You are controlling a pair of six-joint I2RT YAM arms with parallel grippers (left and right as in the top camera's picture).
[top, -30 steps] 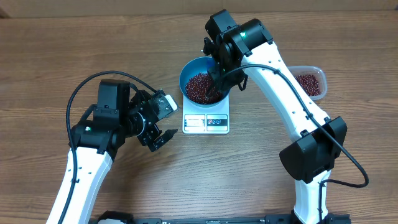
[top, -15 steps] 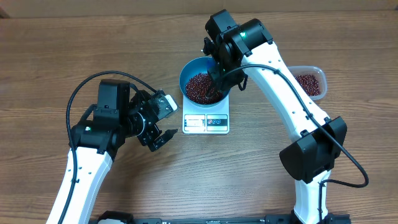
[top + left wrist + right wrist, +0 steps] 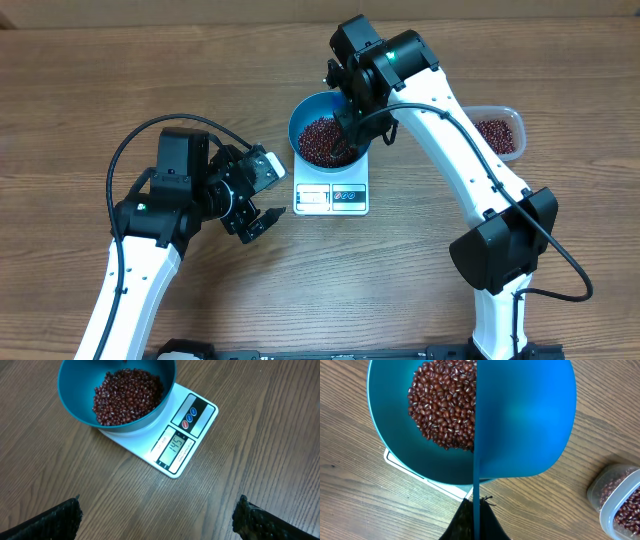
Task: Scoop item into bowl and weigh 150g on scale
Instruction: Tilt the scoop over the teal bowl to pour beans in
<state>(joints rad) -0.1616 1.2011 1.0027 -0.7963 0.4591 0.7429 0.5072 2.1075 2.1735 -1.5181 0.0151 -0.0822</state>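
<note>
brown wood-grain table, planks running side to side. only two things sit straight on it: the white scale about mid-table, and a clear plastic tub well off on the scale's right-arm side, a bit farther back. they're not touching.

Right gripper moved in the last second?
No. The right gripper holds the scoop in the same spot over the bowl's right rim, unchanged against the scale.
</note>
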